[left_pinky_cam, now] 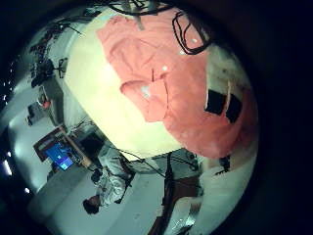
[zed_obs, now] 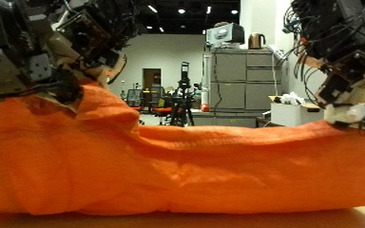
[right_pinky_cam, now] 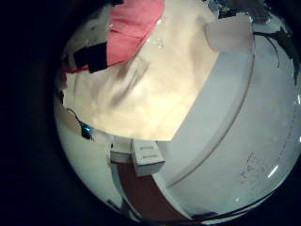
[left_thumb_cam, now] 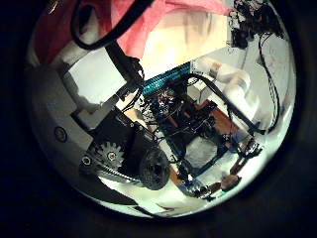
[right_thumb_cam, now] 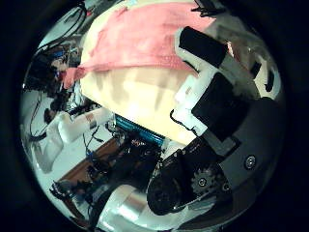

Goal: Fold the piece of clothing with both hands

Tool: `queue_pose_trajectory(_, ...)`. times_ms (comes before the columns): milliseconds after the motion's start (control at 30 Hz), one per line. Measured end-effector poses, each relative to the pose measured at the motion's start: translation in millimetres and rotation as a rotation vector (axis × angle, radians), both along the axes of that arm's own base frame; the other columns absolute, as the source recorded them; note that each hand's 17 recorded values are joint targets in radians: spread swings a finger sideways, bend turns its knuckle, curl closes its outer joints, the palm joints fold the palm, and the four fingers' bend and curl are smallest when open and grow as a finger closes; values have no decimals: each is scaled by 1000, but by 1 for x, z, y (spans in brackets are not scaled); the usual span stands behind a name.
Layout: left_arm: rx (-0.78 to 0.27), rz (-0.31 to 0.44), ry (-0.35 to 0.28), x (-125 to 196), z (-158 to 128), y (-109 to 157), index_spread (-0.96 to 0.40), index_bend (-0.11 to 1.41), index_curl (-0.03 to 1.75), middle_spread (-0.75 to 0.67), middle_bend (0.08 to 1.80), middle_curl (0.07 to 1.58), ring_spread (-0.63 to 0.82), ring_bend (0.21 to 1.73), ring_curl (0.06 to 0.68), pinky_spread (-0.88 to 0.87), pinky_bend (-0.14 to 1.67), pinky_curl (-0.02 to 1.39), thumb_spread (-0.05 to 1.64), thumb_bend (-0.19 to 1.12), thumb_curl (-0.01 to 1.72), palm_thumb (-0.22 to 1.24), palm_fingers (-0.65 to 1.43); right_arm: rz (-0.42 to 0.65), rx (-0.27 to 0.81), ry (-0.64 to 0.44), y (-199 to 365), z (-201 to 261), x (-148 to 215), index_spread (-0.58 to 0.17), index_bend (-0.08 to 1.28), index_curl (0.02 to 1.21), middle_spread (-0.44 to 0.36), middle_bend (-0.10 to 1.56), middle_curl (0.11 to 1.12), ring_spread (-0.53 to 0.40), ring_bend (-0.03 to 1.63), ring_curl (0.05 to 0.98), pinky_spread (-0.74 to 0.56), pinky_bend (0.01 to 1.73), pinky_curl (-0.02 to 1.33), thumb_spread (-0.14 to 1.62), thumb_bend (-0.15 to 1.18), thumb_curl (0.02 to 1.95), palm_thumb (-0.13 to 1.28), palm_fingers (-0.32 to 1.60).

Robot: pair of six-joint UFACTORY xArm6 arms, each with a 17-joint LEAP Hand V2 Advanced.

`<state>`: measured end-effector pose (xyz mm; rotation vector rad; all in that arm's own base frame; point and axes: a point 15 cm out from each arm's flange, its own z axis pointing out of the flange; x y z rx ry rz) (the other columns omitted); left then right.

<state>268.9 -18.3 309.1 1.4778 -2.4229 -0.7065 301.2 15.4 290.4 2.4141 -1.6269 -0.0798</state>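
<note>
An orange garment [zed_obs: 182, 161] lies bunched across the cream table [left_pinky_cam: 103, 93], rising in a hump under my left hand. In the outside view my left hand [zed_obs: 49, 47] is down at the top of that hump, its fingers holding the cloth. My right hand [zed_obs: 341, 62] hangs over the garment's other end, one white fingertip [zed_obs: 354, 112] at the cloth's top edge. The palm views look down on the garment [left_pinky_cam: 166, 78] [right_pinky_cam: 136, 28] [right_thumb_cam: 145, 39] spread on the table, and show my right hand's own fingers [right_thumb_cam: 217, 77] gripping the cloth.
Grey cabinets [zed_obs: 240, 81] and a tripod [zed_obs: 182, 90] stand in the room behind the table. A white bench [right_pinky_cam: 230, 113] adjoins the cream table's edge. A strip of bare tabletop [zed_obs: 360, 215] shows in front of the garment.
</note>
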Motion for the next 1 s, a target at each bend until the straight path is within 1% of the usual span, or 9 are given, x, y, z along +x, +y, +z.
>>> queue_pose_trajectory(167,-8,30,-27,34,13,9,-641,166,1371,-635,840,1119,-471,1292,530,-682,1056,612,931,-16,733,841,1028,-4,10,-54,9,22,47,-272,1040,840,-184,1222,824,-213,1373,637,-284,1238,756,1262,-3,485,1076,1138)
queue_pose_trajectory(267,-9,53,-43,58,19,15,-637,167,1374,-635,836,1121,-471,1294,531,-683,1054,613,931,-16,732,841,1023,-11,22,-100,16,32,83,-270,1044,840,-184,1221,827,-212,1378,636,-281,1235,760,1263,-3,492,1088,1140)
queue_pose_trajectory(500,-9,111,-50,109,12,31,-624,168,1380,-635,836,1123,-467,1297,532,-689,1046,613,931,-16,730,841,1021,-25,46,-181,34,30,161,-267,1046,839,-184,1218,831,-211,1386,632,-276,1236,768,1263,-7,506,1096,1140)
queue_pose_trajectory(600,-13,135,-50,135,3,38,-619,166,1385,-633,840,1127,-465,1295,534,-689,1046,615,931,-16,729,842,1014,-28,50,-197,40,20,195,-268,1049,841,-185,1217,832,-210,1389,630,-275,1234,772,1268,-7,510,1094,1140)
queue_pose_trajectory(733,-14,166,-42,166,-15,48,-611,170,1395,-632,835,1133,-464,1302,539,-690,1041,622,937,-16,728,845,980,-27,55,-215,51,4,241,-268,1054,842,-185,1217,835,-209,1393,627,-276,1230,778,1275,-8,516,1090,1137)
queue_pose_trajectory(833,-14,191,-40,190,-37,56,-605,172,1398,-633,841,1136,-463,1308,543,-691,1033,627,939,-20,720,836,961,-21,56,-213,61,-14,271,-268,1056,842,-185,1217,836,-209,1395,625,-276,1227,781,1278,-9,519,1084,1137)
queue_pose_trajectory(900,-18,207,-31,203,-54,58,-601,177,1402,-632,839,1137,-465,1310,546,-689,1023,631,937,-29,705,811,937,-13,53,-188,69,-40,280,-268,1050,841,-185,1218,837,-209,1398,623,-277,1227,785,1280,-10,520,1072,1134)
queue_pose_trajectory(933,-15,212,-28,209,-64,59,-599,178,1404,-632,841,1138,-466,1312,547,-690,1018,633,939,-30,697,801,924,-9,57,-202,73,-46,286,-267,1048,841,-185,1218,838,-208,1399,623,-277,1226,786,1279,-15,519,1060,1134)
queue_pose_trajectory(1000,-18,217,-60,222,-77,61,-595,173,1401,-631,843,1135,-466,1292,543,-688,1011,639,940,-30,686,788,882,2,70,-249,83,-58,304,-267,1049,841,-185,1214,837,-208,1393,621,-276,1227,786,1276,-23,515,1030,1130)
